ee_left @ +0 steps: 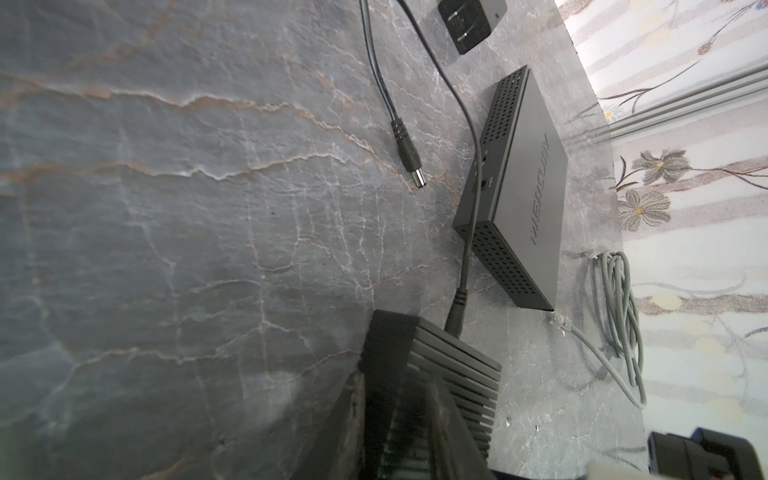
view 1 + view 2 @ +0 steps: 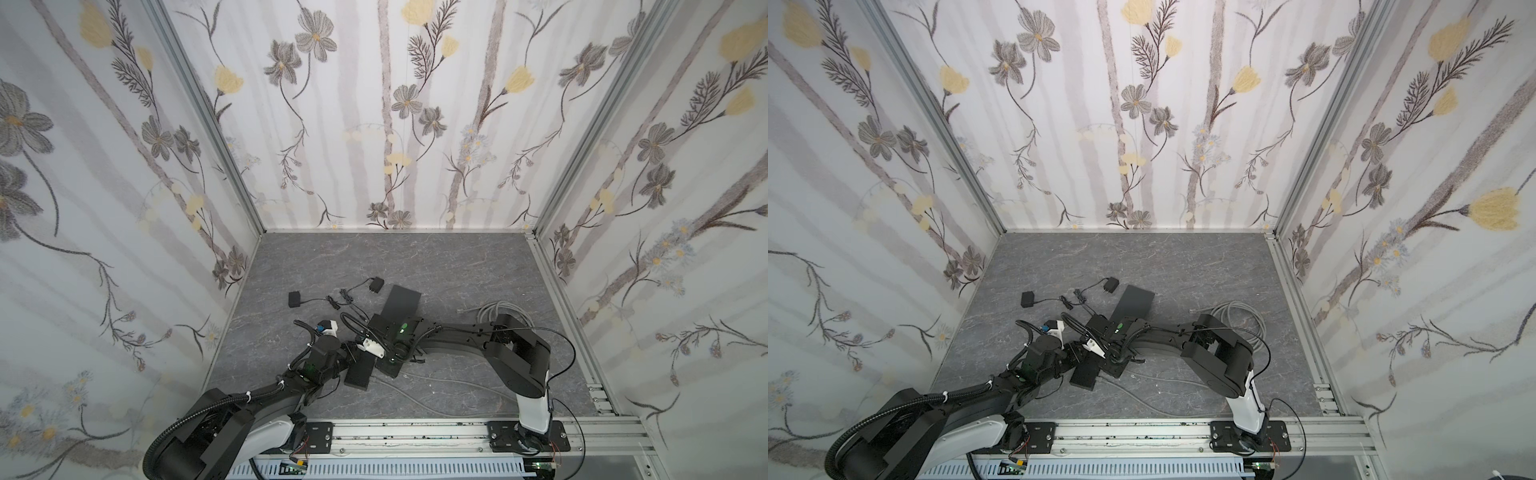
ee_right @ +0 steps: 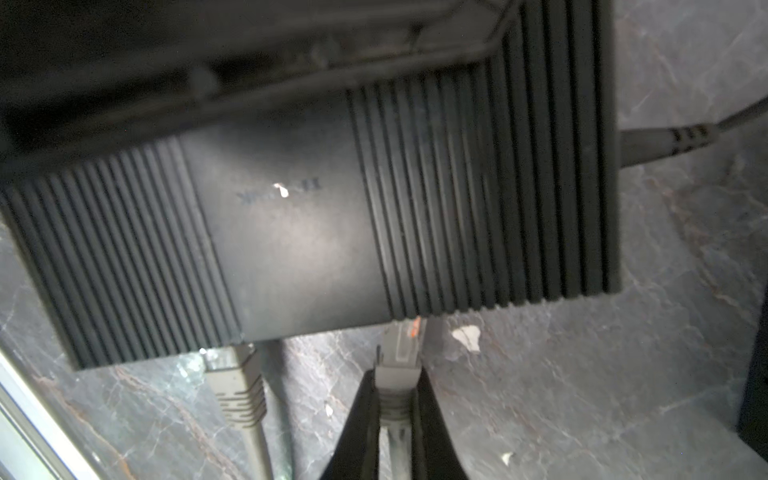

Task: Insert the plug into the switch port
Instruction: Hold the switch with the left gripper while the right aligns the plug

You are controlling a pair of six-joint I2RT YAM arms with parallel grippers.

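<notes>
The switch [image 3: 291,232] is a black ribbed box, also seen in both top views [image 2: 359,372] [image 2: 1086,372] near the table's front middle. My left gripper [image 1: 399,415] is shut on the switch [image 1: 453,374], one finger [image 1: 353,415] on each side of an end. My right gripper [image 3: 397,399] is shut on the grey plug [image 3: 399,357]. The plug's tip touches the switch's port edge; how deep it sits is hidden. Another grey plug [image 3: 232,374] sits in a neighbouring port. A black power plug [image 1: 455,316] is in an adjacent side.
A second black switch [image 2: 401,305] [image 1: 523,187] lies just behind. Two black adapters [image 2: 295,299] [image 2: 377,285] with thin cords and a loose barrel plug [image 1: 409,162] lie at the back left. A grey cable coil [image 2: 494,309] rests behind the right arm. Patterned walls enclose the table.
</notes>
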